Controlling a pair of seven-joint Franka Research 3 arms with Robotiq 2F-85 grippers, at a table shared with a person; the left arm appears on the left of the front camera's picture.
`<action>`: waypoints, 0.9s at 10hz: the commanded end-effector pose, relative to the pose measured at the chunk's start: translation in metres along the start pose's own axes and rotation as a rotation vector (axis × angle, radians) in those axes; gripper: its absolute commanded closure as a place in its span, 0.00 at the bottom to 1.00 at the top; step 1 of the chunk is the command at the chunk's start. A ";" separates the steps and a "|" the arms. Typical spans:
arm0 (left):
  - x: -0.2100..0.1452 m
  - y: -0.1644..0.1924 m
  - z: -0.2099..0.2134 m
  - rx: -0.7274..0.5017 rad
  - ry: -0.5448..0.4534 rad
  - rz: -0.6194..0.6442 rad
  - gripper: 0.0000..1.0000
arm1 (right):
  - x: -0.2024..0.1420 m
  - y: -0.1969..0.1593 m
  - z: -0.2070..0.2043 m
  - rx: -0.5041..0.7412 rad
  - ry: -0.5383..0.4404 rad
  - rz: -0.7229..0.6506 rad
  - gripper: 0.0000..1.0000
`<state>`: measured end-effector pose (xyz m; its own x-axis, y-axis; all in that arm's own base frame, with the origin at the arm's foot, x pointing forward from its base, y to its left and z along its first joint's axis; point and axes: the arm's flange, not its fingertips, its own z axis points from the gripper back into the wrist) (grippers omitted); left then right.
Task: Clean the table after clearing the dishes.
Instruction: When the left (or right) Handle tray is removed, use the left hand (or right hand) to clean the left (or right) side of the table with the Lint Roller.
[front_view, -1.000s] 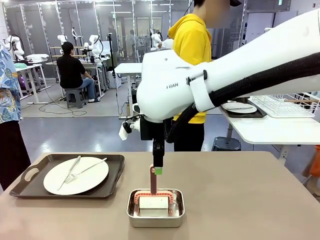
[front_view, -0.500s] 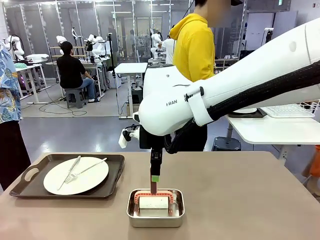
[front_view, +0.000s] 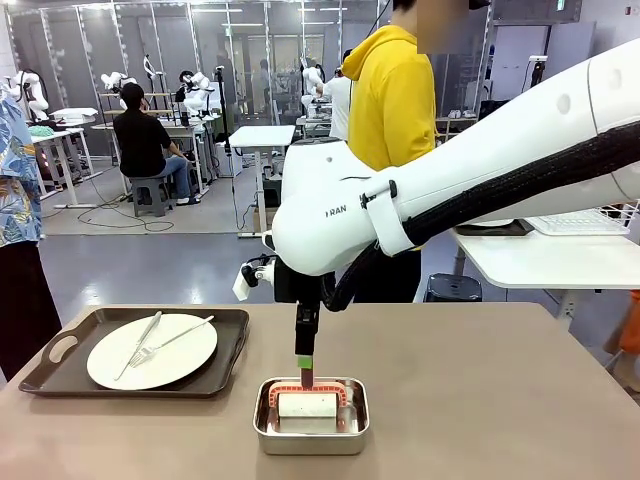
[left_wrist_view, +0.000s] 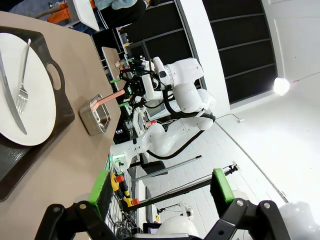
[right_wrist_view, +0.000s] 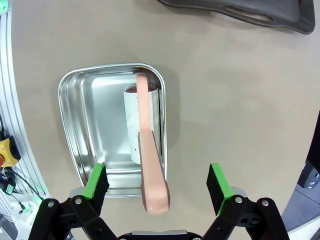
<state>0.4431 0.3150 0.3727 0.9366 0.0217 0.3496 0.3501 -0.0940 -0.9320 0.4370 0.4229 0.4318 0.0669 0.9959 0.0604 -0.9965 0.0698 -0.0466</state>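
The table (front_view: 480, 400) is a wide, matte taupe-brown slab across the lower half of the front view. At its lower left lies a dark brown rectangular tray (front_view: 232, 345) with rounded corners and a cut-out handle. It holds a round, smooth white plate (front_view: 190, 350), and a silver fork (front_view: 170, 340) and knife (front_view: 138, 345) lie across the plate.

At the lower centre sits a small rectangular steel pan (front_view: 310, 438), shiny, with a rolled rim. Inside it lies a white cylindrical roller (front_view: 308, 405) on a salmon-pink frame. The right gripper (front_view: 305, 365) points straight down just over the pan.

In the right wrist view its claw is spread wide. The green pads (right_wrist_view: 97, 180) stand well apart on either side of the roller's flat pink handle (right_wrist_view: 149, 165), and neither touches it. The handle rises from the white roll (right_wrist_view: 130, 130), which lies along the right side of the reflective pan (right_wrist_view: 75, 115). The tray's dark edge (right_wrist_view: 240, 12) shows at the top right.

In the left wrist view the left gripper (left_wrist_view: 161, 186) is also spread wide with nothing between its pads, off beyond the table's edge (left_wrist_view: 65, 145). The plate (left_wrist_view: 40, 100) is at the left edge of that view, and the pan (left_wrist_view: 95, 117) is nearer the centre.
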 end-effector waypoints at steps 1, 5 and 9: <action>-0.003 -0.003 -0.002 0.014 -0.011 -0.014 0.00 | 0.011 0.005 -0.001 0.005 0.037 -0.023 0.00; -0.003 -0.003 -0.002 0.014 -0.011 -0.014 0.00 | 0.010 0.005 -0.004 0.016 0.050 -0.028 0.07; -0.003 -0.003 -0.002 0.014 -0.011 -0.014 0.00 | 0.011 0.003 -0.005 0.017 0.056 -0.025 0.40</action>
<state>0.4432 0.3150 0.3726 0.9366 0.0216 0.3497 0.3501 -0.0940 -0.9320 0.4386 0.4286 0.4288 0.0711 0.9971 0.0283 -0.9973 0.0716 -0.0160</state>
